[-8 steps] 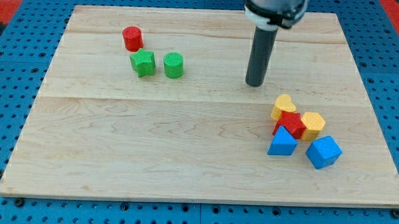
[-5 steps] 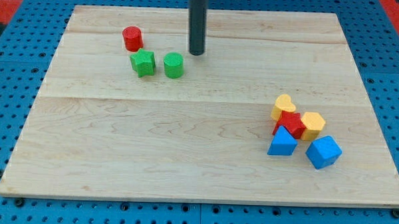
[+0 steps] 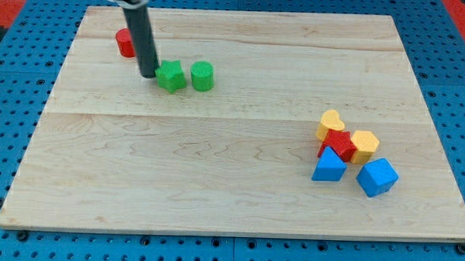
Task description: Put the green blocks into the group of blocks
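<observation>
My tip (image 3: 148, 74) stands at the left side of the green star block (image 3: 171, 76), touching or nearly touching it. A green cylinder (image 3: 203, 75) sits just to the star's right. A red cylinder (image 3: 126, 43) lies up and to the left of the tip, partly hidden behind the rod. The group sits at the view's lower right: a yellow heart block (image 3: 330, 123), a red star block (image 3: 340, 143), a yellow hexagon block (image 3: 364, 145), a blue triangle block (image 3: 328, 166) and a blue cube (image 3: 377, 177).
The wooden board (image 3: 215, 184) lies on a blue pegboard (image 3: 9, 99). The rod (image 3: 141, 38) leans up to the view's top edge.
My tip swept from the board's upper right across to the left of the green star. The red cylinder shifted left and slightly up. The green star moved a little to the right.
</observation>
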